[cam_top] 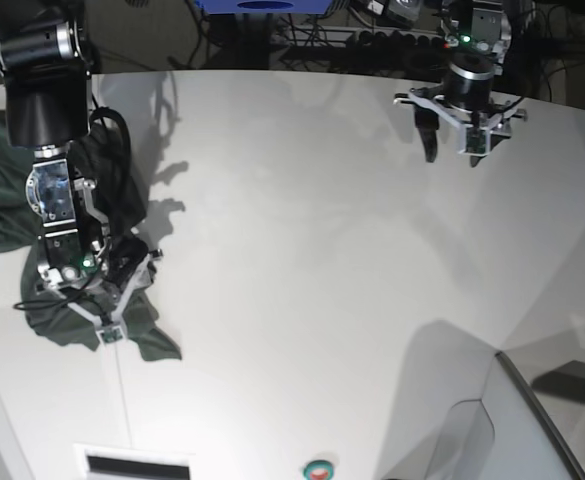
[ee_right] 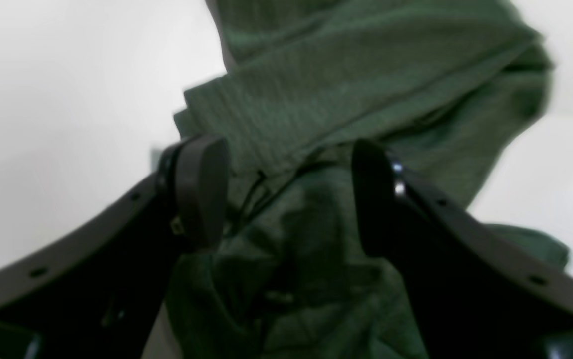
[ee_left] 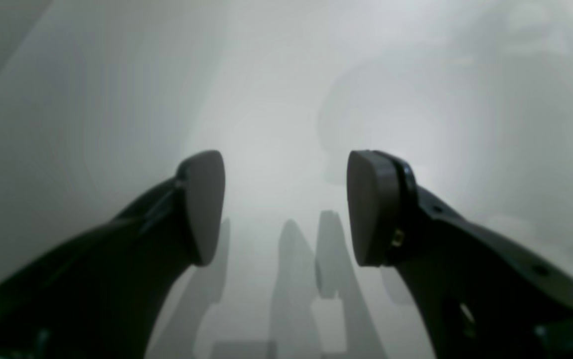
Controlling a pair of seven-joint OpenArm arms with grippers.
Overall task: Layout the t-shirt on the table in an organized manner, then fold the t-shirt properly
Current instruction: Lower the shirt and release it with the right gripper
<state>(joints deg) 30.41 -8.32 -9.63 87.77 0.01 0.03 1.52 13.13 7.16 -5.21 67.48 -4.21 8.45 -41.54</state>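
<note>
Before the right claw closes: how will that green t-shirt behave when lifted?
Likely floppy: the t-shirt lies bunched in soft folds on the table, so it should drape and unfurl from any pinch point. Probably light; the fabric looks thin. The open right claw may catch several layers at once.

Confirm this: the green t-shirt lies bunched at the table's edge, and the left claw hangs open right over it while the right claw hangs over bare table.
The arms are swapped. The right claw hangs open over the bunched green t-shirt, as the right wrist view shows. The left claw, also open, hangs over bare white table, as the left wrist view shows.
</note>
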